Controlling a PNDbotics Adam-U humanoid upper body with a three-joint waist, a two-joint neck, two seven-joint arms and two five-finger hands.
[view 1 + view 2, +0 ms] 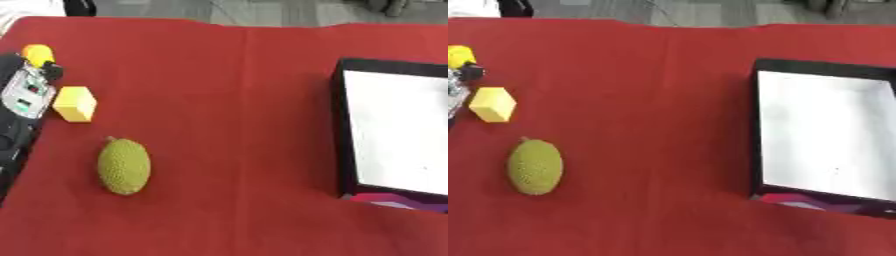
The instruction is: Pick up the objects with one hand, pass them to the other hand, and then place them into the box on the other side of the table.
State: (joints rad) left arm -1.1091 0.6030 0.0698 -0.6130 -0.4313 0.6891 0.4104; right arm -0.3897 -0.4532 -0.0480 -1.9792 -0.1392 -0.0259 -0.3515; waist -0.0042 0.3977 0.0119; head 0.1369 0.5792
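Mostly red cloth (227, 100) fills the view, spread over the whole table. Next in size, a black-walled box (756, 125) with a white floor sits at the right side, nothing visible inside it, and something pink and purple (815, 202) shows at its near edge. At the left edge, part of the left hand (22, 95) comes in, black with a pale panel; I cannot tell how its fingers are set. Below it lies a bumpy green oval fruit (123, 166), apart from the hand. A yellow block (74, 104) sits just beside the hand. A small yellow round thing (38, 51) lies at the hand's far end.
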